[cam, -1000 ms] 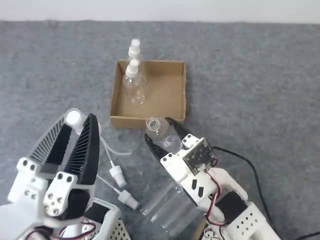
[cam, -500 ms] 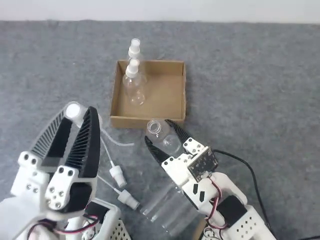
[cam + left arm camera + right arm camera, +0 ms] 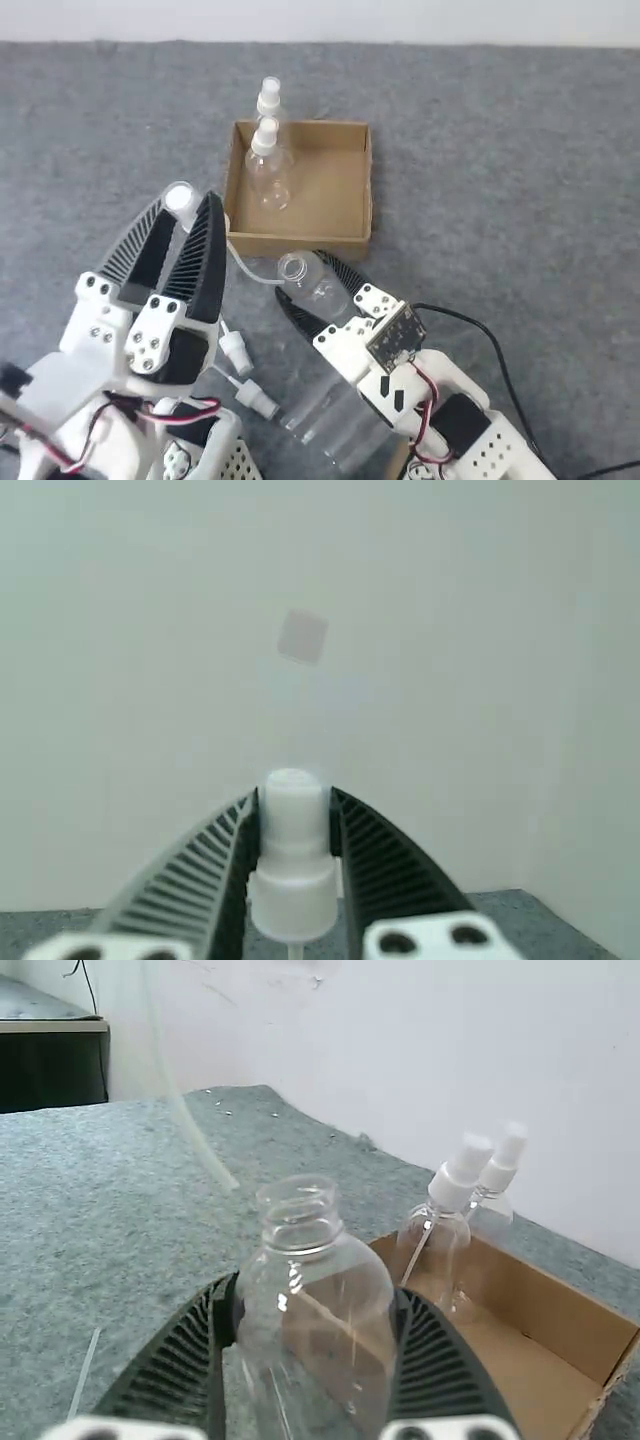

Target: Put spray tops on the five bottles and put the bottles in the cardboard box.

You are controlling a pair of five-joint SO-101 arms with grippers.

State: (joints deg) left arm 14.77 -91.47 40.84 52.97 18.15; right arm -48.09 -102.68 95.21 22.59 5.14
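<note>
My left gripper point(image 3: 188, 215) is shut on a white spray top point(image 3: 180, 198), held upright between its black ribbed fingers point(image 3: 292, 825); the top's thin dip tube point(image 3: 250, 268) trails down toward the bottle. My right gripper point(image 3: 305, 288) is shut on a clear open-necked bottle point(image 3: 308, 281), held upright in front of the cardboard box point(image 3: 345, 238); the bottle point(image 3: 305, 1290) sits between the jaws with its mouth upward. Two capped bottles point(image 3: 268, 165) stand in the box's far left corner, also seen as capped bottles point(image 3: 455, 1220) in the right wrist view.
Two loose spray tops point(image 3: 240, 350) with tubes lie on the grey carpet between the arms. Two more clear bottles point(image 3: 330, 415) lie on their sides near the right arm's base. Bare carpet stretches to the right of the box.
My left gripper has carried the spray top right and up toward the box front. My right gripper has shifted the bottle slightly left, toward the top's tube.
</note>
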